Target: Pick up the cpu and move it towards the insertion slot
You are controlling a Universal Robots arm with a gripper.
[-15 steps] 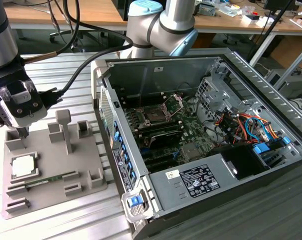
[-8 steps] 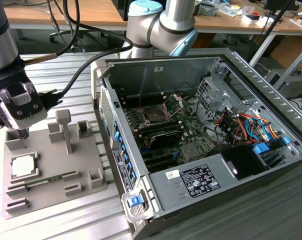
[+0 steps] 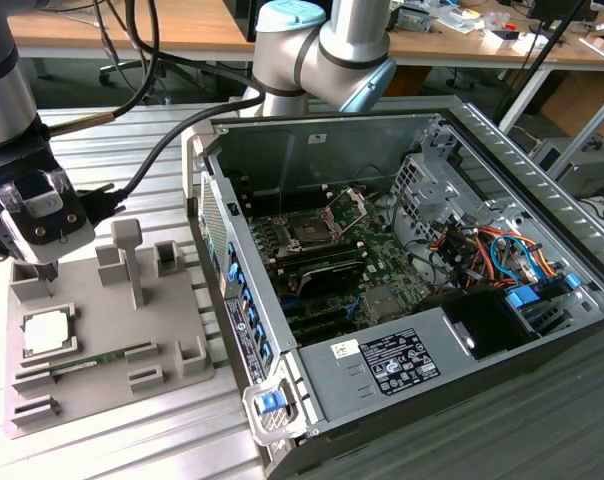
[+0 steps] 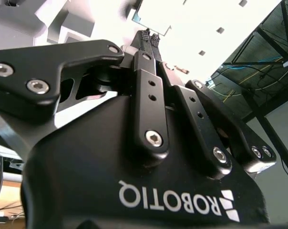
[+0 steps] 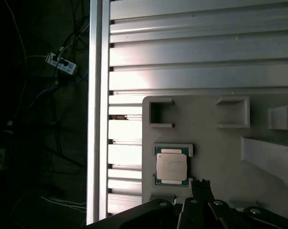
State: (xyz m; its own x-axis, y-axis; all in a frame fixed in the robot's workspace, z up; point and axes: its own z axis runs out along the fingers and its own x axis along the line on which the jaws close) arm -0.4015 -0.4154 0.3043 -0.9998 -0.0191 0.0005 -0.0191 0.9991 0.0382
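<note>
The gripper (image 3: 48,272), its fingers closed together on nothing, hangs just above the cpu (image 3: 47,333), which lies flat in a grey tray (image 3: 102,318), well apart from the insertion slot (image 3: 308,232) inside the open computer case (image 3: 312,150).

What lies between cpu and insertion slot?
In the exterior view, the grey holder's upright posts and the case's side wall separate cpu from insertion slot.

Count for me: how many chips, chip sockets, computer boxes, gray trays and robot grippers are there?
cpu: 1
insertion slot: 1
computer case: 1
gray tray: 1
gripper: 1
Total: 5
</note>
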